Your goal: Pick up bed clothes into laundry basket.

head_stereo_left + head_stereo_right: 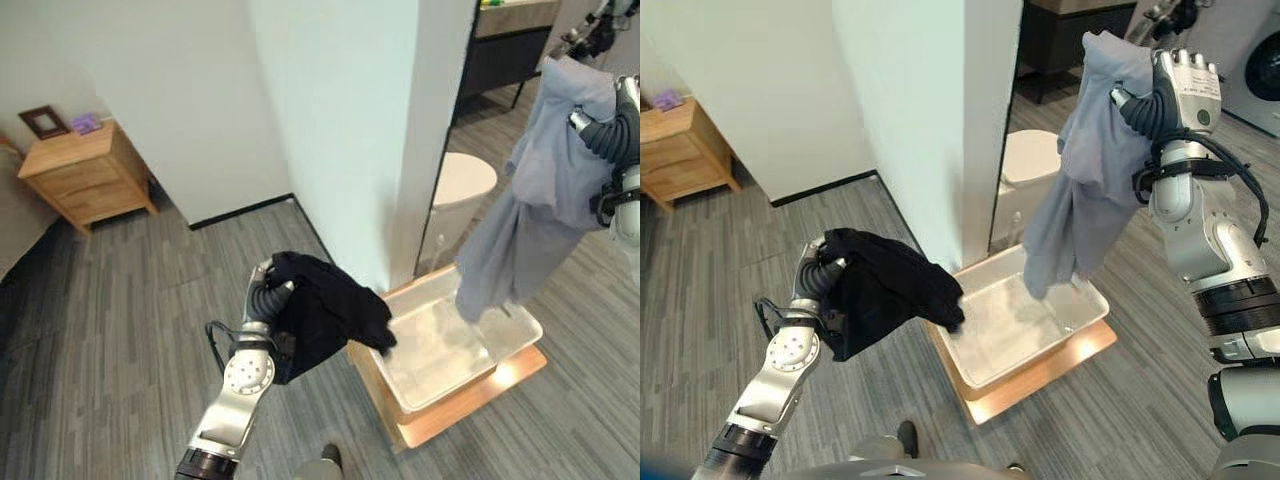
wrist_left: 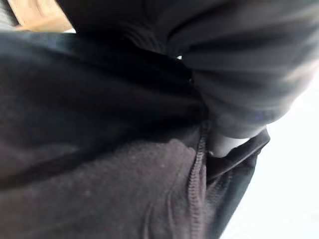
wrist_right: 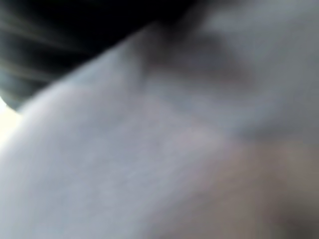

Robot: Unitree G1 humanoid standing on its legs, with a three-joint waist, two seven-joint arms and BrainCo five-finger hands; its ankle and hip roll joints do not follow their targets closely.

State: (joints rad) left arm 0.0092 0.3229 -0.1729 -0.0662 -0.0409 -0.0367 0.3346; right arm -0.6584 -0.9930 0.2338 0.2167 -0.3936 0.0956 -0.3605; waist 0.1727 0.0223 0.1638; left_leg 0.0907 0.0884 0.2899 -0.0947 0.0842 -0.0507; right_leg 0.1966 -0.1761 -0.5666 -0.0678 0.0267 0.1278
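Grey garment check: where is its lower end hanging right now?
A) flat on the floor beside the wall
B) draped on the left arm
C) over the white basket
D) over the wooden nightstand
C: the grey garment, held up at the right hand, hangs with its lower end over the white basket; the left hand carries the black garment.

Two head cameras look steeply down from side by side at the grey plank floor [image 1: 120, 330], both catching the white basket [image 1: 1035, 335], the white wall corner [image 1: 340, 140] and both arms; the right eye sits slightly right. Left wrist camera is pressed against the black garment [image 2: 99, 149], very close. Right wrist camera is just as close against the grey garment [image 3: 164, 159].
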